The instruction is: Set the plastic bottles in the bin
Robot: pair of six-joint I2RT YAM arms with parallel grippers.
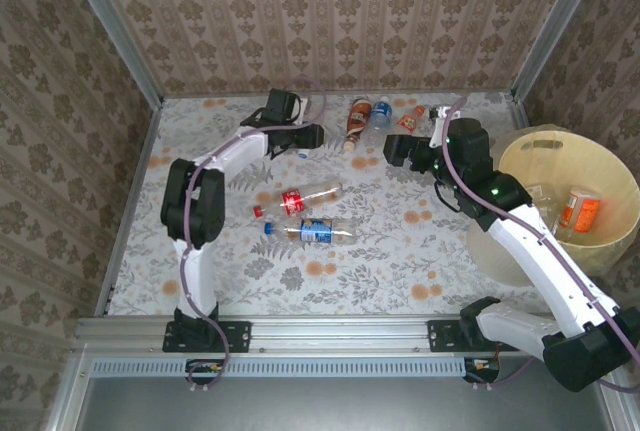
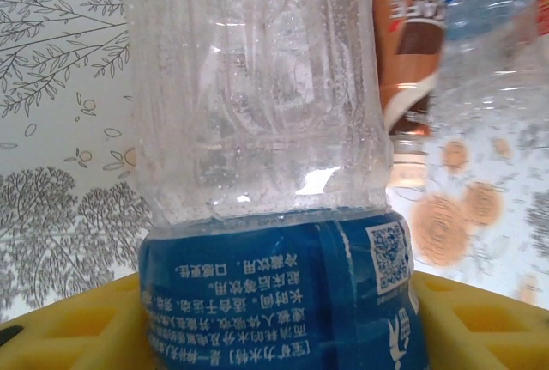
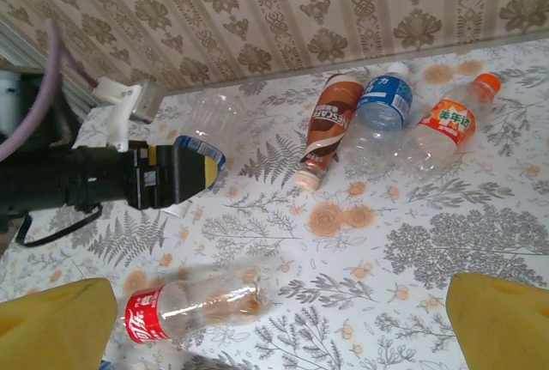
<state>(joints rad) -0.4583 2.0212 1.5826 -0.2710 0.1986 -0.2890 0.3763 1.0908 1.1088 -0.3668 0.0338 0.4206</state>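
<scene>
My left gripper (image 2: 274, 340) is shut on a clear bottle with a blue label (image 2: 274, 293), held between its yellow fingers (image 2: 60, 331). The same gripper (image 1: 308, 137) is at the far middle of the table, and the held bottle (image 3: 202, 148) pokes out of it in the right wrist view. My right gripper (image 1: 396, 149) hangs open over the table with nothing between its yellow fingers (image 3: 56, 318). A red-labelled bottle (image 1: 305, 197) and a blue-labelled one (image 1: 320, 231) lie mid-table. The pale-yellow bin (image 1: 520, 156) stands at the right.
A brown bottle (image 3: 328, 121), a blue-labelled bottle (image 3: 377, 112) and an orange-labelled bottle (image 3: 444, 125) lie together by the back wall. The bin holds an orange-labelled bottle (image 1: 578, 211) and other clear ones. Patterned walls close in the table on three sides.
</scene>
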